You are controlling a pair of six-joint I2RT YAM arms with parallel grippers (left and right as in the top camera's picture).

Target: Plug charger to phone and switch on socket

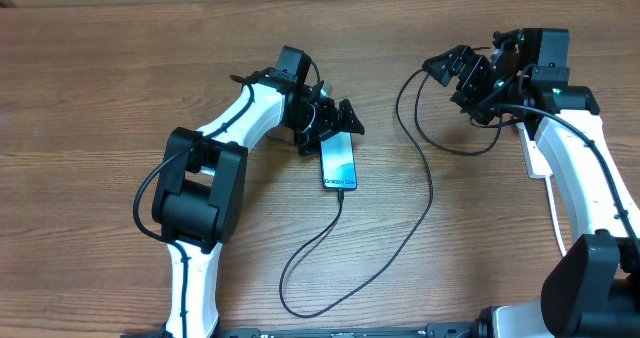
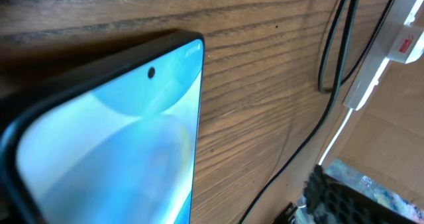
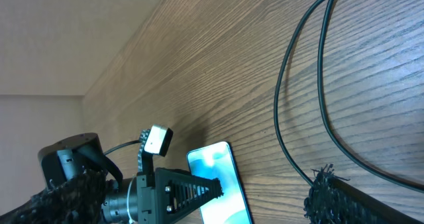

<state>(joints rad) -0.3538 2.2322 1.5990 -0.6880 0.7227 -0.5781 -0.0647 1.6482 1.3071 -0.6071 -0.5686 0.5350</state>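
Charger (image 1: 431,193) looks plugged into the phone (image 1: 338,163), which lies at the tips of the spread-open left claw (image 1: 335,123). The socket (image 2: 401,42) sits back behind the right claw (image 1: 455,76), which is open and empty, so I'd say the right arm's nearer.

from over here we've got the wood table (image 3: 218,65) stretching away, the charger (image 3: 276,124) looping its thin black cable down the right side, the phone (image 3: 215,166) lit up blue at the bottom edge, and the left gripper (image 3: 195,187) right beside it, one black triangular finger overlapping its left edge
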